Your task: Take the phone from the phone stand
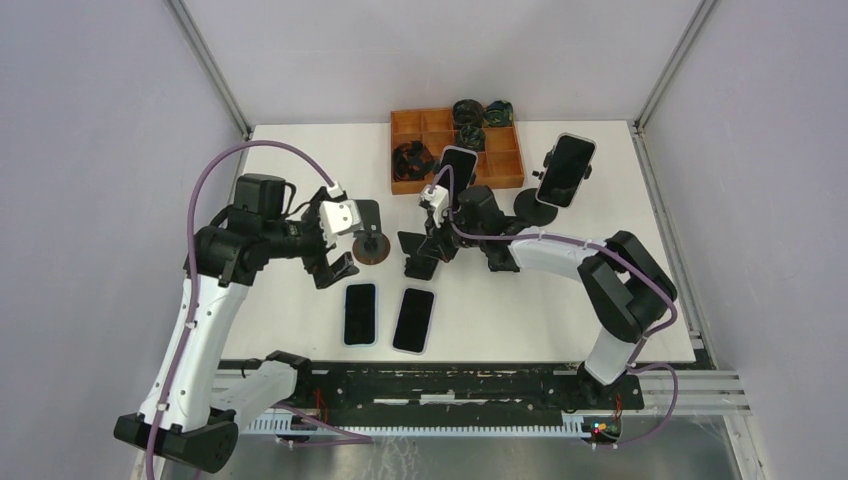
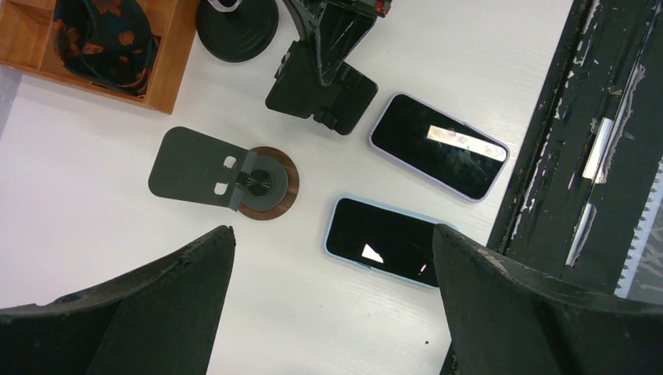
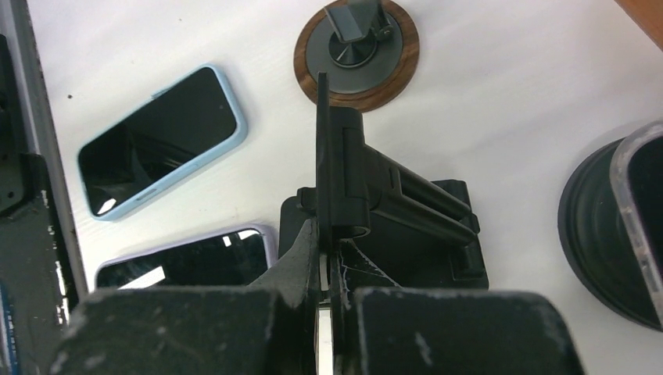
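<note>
At the left, the left gripper (image 2: 334, 228) hangs spread wide over an empty wooden-based stand (image 2: 266, 183). Mid-table, the right gripper (image 3: 324, 234) is pinched on a black folding stand (image 3: 414, 211). Just behind it a phone (image 1: 457, 168) sits propped upright, another phone (image 1: 566, 168) farther right: rigid, glassy, probably slick, best taken across the long edges.

We count four phones: a blue-cased phone (image 1: 360, 313) and a lilac-cased phone (image 1: 414, 320) lying flat, and a far-right phone (image 1: 566, 170) and a tray-side phone (image 1: 457, 165), each up on a stand. Five stands as well: a right loaded stand (image 1: 530, 208), a round-based stand (image 2: 234, 31), a wood-ringed stand (image 1: 372, 246) and two black folding stands (image 1: 420, 256). One orange tray (image 1: 505, 165).
</note>
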Controlling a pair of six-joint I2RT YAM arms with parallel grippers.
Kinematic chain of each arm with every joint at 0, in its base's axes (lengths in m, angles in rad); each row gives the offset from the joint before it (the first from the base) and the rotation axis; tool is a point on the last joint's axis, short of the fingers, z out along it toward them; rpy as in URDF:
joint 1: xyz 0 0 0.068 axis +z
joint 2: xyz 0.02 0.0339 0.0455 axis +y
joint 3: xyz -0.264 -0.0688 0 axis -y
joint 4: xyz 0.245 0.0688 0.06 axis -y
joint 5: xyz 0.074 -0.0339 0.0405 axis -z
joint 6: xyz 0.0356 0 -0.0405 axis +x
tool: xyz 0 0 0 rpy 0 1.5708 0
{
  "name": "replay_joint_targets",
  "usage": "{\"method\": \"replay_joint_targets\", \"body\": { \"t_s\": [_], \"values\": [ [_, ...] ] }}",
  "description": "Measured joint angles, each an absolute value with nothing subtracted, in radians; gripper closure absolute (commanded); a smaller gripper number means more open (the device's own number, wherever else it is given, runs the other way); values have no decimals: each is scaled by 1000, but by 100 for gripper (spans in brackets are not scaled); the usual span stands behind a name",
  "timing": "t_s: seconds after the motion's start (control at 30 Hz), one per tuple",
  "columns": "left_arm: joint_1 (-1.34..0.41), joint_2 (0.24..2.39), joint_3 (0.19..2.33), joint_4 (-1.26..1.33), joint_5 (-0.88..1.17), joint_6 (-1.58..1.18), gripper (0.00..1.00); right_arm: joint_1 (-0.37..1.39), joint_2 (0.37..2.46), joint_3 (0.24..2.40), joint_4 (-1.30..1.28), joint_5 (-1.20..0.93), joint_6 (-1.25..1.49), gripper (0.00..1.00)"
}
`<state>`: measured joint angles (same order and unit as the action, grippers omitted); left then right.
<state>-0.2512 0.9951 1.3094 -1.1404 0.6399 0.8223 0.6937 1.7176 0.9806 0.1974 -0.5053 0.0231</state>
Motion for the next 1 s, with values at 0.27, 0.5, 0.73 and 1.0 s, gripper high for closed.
{"method": "replay_joint_targets", "body": {
  "t_s": [0.27, 0.5, 0.73, 1.0],
  "values": [
    [-251, 955, 1279, -1097, 669, 815, 0, 678, 1765, 1055, 140, -548, -58, 65],
    [-251, 964, 1279, -1081, 694, 815, 0, 678, 1780, 1173, 5, -561, -118, 40],
    [-251, 995, 1296, -1076, 702, 807, 0, 678, 1671, 1139, -54, -490, -109, 18],
    [-251, 1019, 1316, -1064, 701, 756, 0, 673, 1246, 908, 42, -422, -8, 2]
  ]
}}
